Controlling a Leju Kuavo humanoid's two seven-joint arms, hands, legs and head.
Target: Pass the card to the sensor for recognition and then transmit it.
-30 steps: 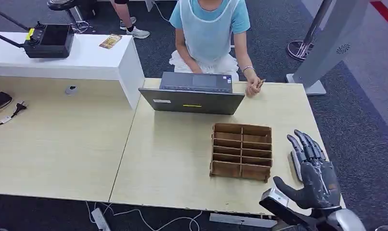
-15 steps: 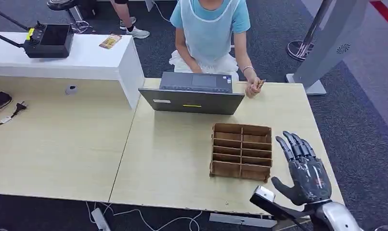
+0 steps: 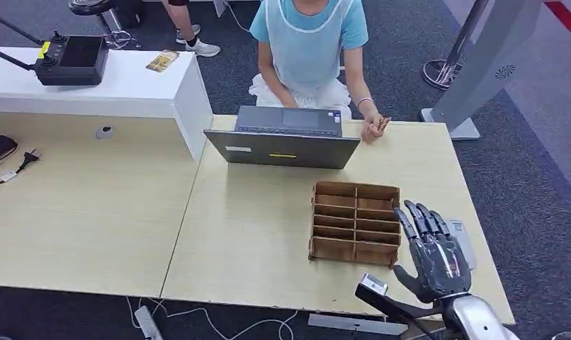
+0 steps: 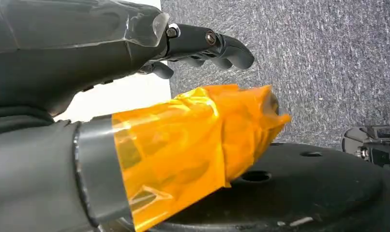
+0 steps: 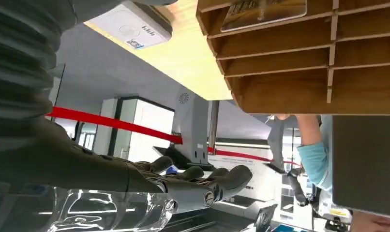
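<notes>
Laptop (image 3: 286, 138) behind organizer (image 3: 355, 222); person's hand (image 3: 373, 129) beyond.

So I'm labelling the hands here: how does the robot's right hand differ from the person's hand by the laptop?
The robot's right hand is dark and mechanical, held open with fingers apart, holding nothing. The person's hand pinches a small card-like item. The right hand hovers beside the wooden organizer at the near edge; the person's hand rests at the far edge next to the laptop. Both are over the same table.

Brown wooden organizer (image 3: 355, 222) on pale wood-grain counter (image 3: 254, 234); beside organizer, dark grey robot hand (image 3: 434, 253); behind it, grey laptop (image 3: 283, 138).
</notes>
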